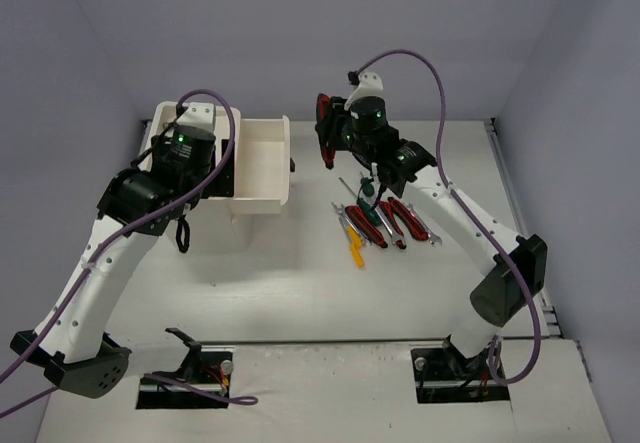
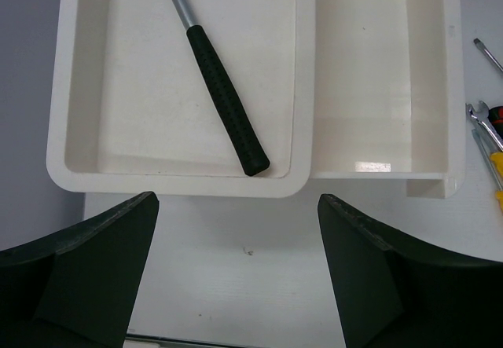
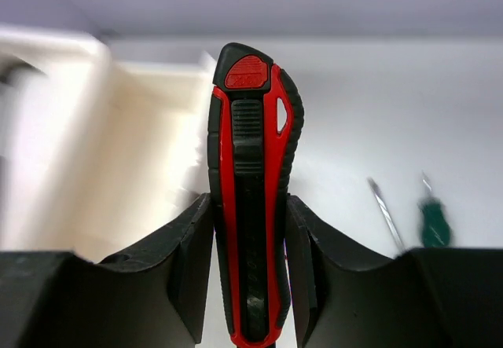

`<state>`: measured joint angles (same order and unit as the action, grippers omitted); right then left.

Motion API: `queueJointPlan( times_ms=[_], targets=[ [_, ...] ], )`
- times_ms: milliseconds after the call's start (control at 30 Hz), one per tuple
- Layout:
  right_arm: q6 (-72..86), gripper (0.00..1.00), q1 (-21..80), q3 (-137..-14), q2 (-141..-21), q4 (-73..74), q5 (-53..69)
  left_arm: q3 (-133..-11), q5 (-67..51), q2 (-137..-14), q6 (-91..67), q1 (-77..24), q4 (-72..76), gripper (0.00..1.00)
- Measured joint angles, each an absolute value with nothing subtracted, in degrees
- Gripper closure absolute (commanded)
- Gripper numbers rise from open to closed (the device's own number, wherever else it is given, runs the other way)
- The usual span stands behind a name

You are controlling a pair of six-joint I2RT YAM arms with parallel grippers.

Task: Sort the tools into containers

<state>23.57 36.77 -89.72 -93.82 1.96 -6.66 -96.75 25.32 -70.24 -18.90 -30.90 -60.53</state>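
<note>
My right gripper is shut on a red and black utility knife, held upright in the air just right of the open drawer; from above the knife hangs at the gripper. My left gripper is open with nothing in it, over bare table at the near rim of the white cabinet's top tray. A black-handled hammer lies in that tray. The pulled-out drawer beside it holds nothing that I can see. From above, the left gripper covers much of the tray.
On the table right of the cabinet lie red-handled pliers, a green screwdriver, a yellow screwdriver and small wrenches. Grey walls close in the back and both sides.
</note>
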Motion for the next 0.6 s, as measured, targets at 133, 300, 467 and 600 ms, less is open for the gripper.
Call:
queueJointPlan(
  times_ms=[133,300,467,600],
  targets=[
    [27.27,0.98,38.13,-103.54,-98.22,0.86,-2.50,-97.59,25.31,-70.47,-18.73,-30.62,-60.52,0.20],
    [31.90,0.95,40.68,-115.07,-108.45,-0.08,0.65,-98.16,25.27,-70.52,-18.69,-30.30,-60.54,0.20],
    [35.23,0.81,42.67,-117.30,-117.55,1.25,1.69,-98.48,24.69,-70.50,-19.03,-30.20,-60.54,0.20],
    [36.27,0.64,43.66,-117.26,-122.02,3.54,1.65,-98.48,23.90,-70.50,-19.57,-30.13,-60.55,0.20]
  ],
)
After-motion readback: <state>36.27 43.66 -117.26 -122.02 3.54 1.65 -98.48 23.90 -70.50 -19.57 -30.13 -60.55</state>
